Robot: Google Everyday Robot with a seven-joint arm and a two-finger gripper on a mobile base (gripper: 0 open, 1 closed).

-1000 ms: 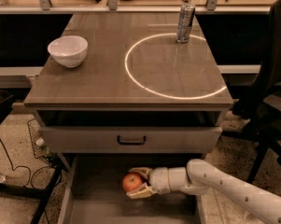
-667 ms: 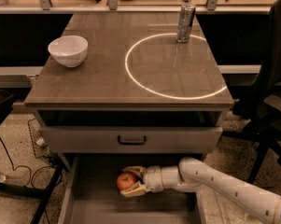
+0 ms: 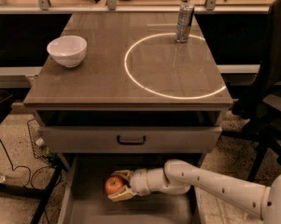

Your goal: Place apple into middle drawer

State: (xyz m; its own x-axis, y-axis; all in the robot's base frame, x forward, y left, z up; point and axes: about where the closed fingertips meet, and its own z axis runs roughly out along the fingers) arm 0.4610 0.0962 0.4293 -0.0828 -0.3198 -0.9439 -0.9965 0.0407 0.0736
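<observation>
The apple (image 3: 112, 185) sits between the two tan fingers (image 3: 122, 174) of the gripper (image 3: 117, 186). One finger is over the apple and one is under it, and they squeeze it from both sides. The apple is red with a light spot on top.

The apple and the gripper are inside the middle drawer (image 3: 149, 211), which is pulled out low down under the table (image 3: 107, 85). They are over the left part of its flat floor, near the left wall. I cannot tell if the apple touches the floor. The white arm (image 3: 210, 185) comes in from the right side of the table and lies across the drawer.

Just under the table top is a grey drawer front (image 3: 84, 139) with a black handle (image 3: 131, 139). It is right above the apple.

On the table, a white bowl (image 3: 66, 50) stands at the back left. A shiny can (image 3: 184, 21) stands at the back right, on the edge of a ring of light (image 3: 144, 88). A dark chair (image 3: 270, 101) is to the right of the table. Black cables (image 3: 9, 169) lie on the floor to the left of the table.
</observation>
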